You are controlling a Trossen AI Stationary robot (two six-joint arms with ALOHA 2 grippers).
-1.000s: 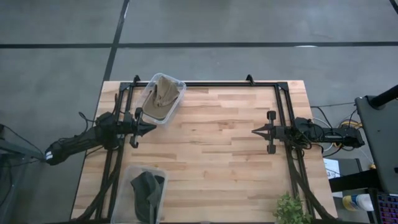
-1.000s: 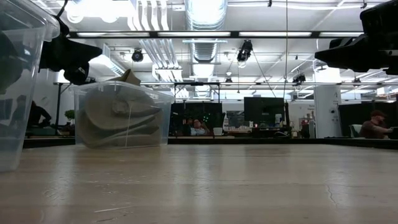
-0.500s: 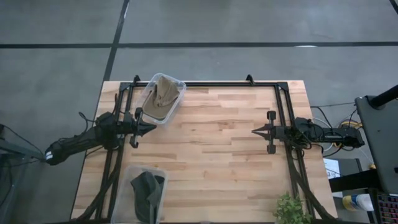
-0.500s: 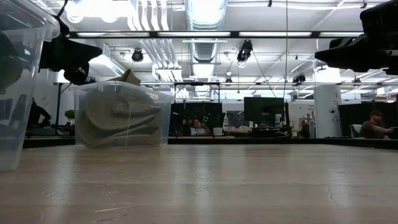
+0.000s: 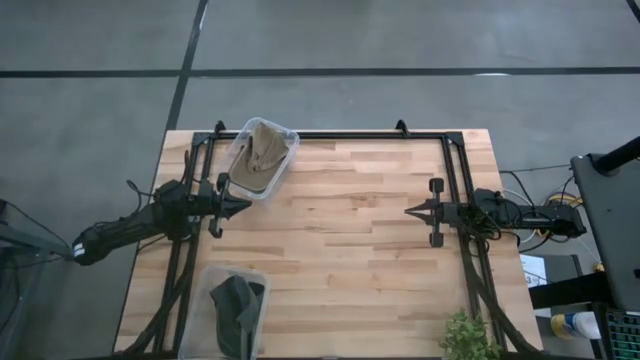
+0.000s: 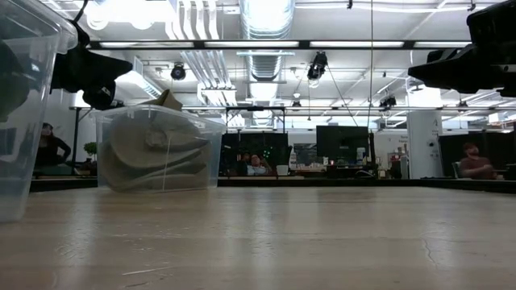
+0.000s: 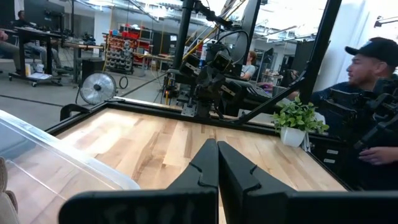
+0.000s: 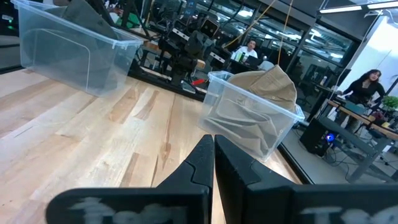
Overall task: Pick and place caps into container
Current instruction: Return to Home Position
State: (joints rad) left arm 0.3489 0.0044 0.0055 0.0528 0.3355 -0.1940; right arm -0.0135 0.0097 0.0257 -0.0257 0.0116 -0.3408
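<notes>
Sitting in far bin (image 5: 291,136) — tan caps (image 5: 262,155); near bin (image 5: 204,290) w/ dark caps (image 5: 237,310) — L tool (image 5: 246,206), R tool (image 5: 409,211) closed.

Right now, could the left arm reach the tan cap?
Probably yes. The tan cap lies in an open-topped bin close beside the left gripper, with nothing between them; the gripper is shut and would have to open first.

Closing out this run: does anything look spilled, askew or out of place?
Nothing stands out. Tan caps sit in one clear container, dark caps in the other container; left gripper and right gripper are shut, holding nothing.
</notes>
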